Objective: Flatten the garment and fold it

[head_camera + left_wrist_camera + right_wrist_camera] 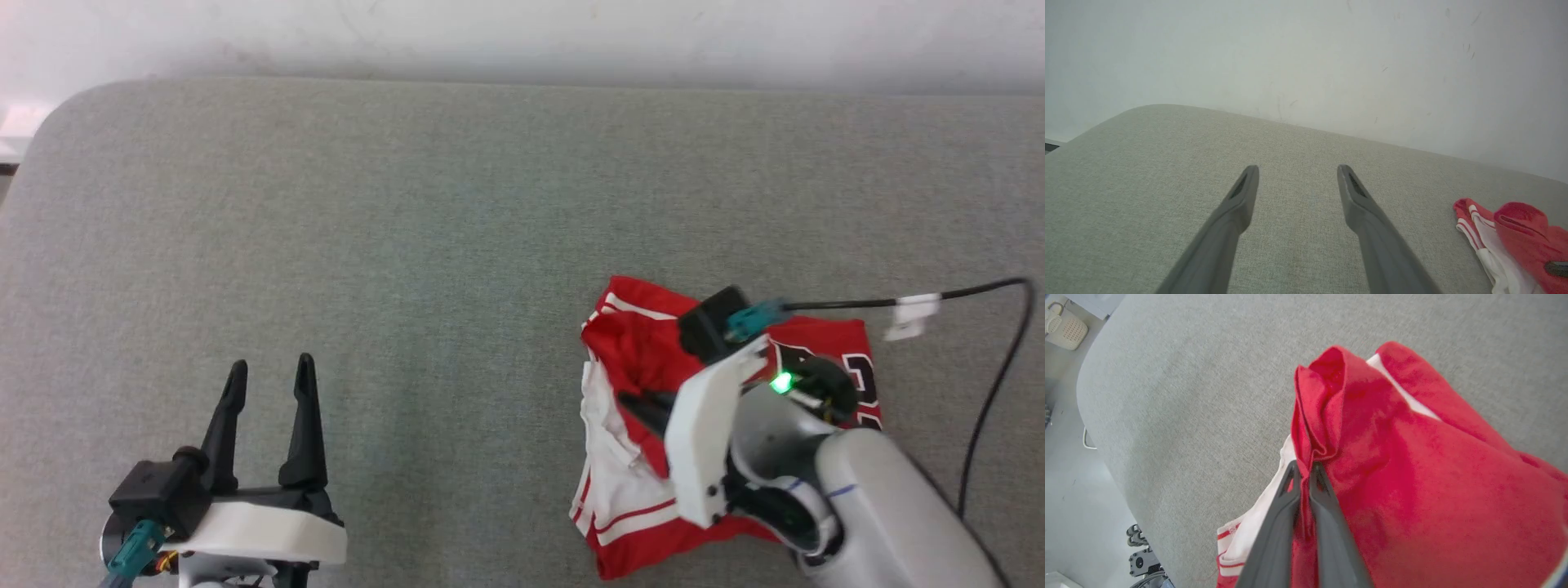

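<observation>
- The right gripper (1302, 467) is pinched shut on a red fold of the garment (1412, 477), at the bottom middle of the right wrist view. The cloth bunches into a ridge just above the fingertips.
- The left gripper (271, 365) sits at the lower left of the head view, jaws spread wide, holding nothing, well apart from the shirt.
- This looks like the flattening bit. Best bet is to lift that pinched layer up and outward, slowly, so the thin fold doesn't slip out. The left one probably needs to come over and take an opposite edge, or the whole lump may just drag across the grey padded surface (408, 245).
- The garment lies at the lower right of the head view, partly under the right arm. It's a crumpled heap: red body doubled over itself, a white sleeve with red striped trim poking out lower left, and bits of black white-outlined lettering at the right edge. Nowhere near flat, folding not started.
- A black cable (996, 359) loops just right of the shirt, worth keeping clear of.
</observation>
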You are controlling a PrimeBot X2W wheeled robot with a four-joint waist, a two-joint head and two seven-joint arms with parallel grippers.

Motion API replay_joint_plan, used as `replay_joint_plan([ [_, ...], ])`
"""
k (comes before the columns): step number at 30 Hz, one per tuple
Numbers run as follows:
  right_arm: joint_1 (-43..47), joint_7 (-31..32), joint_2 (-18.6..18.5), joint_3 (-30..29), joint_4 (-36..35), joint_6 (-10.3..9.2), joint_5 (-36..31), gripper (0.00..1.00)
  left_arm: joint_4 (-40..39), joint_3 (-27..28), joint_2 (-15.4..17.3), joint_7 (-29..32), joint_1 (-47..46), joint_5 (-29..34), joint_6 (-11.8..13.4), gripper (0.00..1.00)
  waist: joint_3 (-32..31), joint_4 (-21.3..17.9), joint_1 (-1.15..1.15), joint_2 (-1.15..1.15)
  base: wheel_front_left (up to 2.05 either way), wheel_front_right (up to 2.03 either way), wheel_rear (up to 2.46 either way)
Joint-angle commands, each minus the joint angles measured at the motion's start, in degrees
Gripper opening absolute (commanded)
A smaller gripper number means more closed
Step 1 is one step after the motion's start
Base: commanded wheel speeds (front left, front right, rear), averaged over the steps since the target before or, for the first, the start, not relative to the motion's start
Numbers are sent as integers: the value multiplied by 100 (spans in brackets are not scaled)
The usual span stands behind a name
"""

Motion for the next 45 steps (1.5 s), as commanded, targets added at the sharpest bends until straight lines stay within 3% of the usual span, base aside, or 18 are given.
replay_joint_plan([
  [1,-91,-81,92,75,206,-4,-39,0,37,-2,-33,-24,-105,-28,-43,100,61,90,0,0,0,0,0],
  [3,-136,-137,162,213,557,-4,-107,0,84,-12,-64,-26,-140,-29,-65,100,68,123,0,0,0,0,0],
  [4,-157,-180,193,273,725,-4,-144,15,110,-18,-78,-26,-154,-33,-78,100,66,133,0,0,0,0,0],
  [5,-192,-244,205,343,864,-4,-192,43,135,-26,-90,-27,-167,-34,-90,100,61,142,0,0,0,0,0],
  [6,-232,-320,206,404,974,-4,-240,92,159,-35,-101,-27,-179,-35,-102,100,56,148,0,0,0,0,0],
  [7,-267,-386,208,433,1059,-4,-262,100,180,-42,-109,-27,-188,-33,-112,100,48,152,0,0,0,0,0],
  [12,-351,-652,51,138,726,-4,-120,100,216,-5,-120,-29,-177,-42,-123,100,18,87,0,0,0,0,0],
  [18,271,-787,-392,-1257,-490,-4,-469,100,126,105,-106,-31,-78,-35,-91,100,81,-116,0,0,0,0,0],
  [25,1554,-629,-118,-2549,-1331,-4,-801,100,15,164,-53,-31,-102,-17,-109,100,257,-332,0,0,0,0,0],
  [30,1855,-649,174,-2745,-1239,-4,-895,100,-3,130,-20,-13,-183,-10,-130,100,348,-365,0,0,0,0,0],
  [39,1593,-764,437,-2845,-325,-4,-863,100,-28,17,51,99,-300,45,-155,100,353,-256,0,0,0,0,0],
  [40,1563,-744,458,-2841,-214,-4,-845,64,-37,7,55,111,-305,50,-151,100,346,-247,0,0,0,0,0],
  [41,1524,-766,489,-2860,-137,-4,-807,0,-46,-5,58,123,-305,55,-147,100,340,-241,0,0,0,0,0],
  [45,1421,-783,472,-2772,-65,-4,-698,0,-72,-29,71,151,-280,61,-123,100,291,-261,0,0,0,0,0],
])
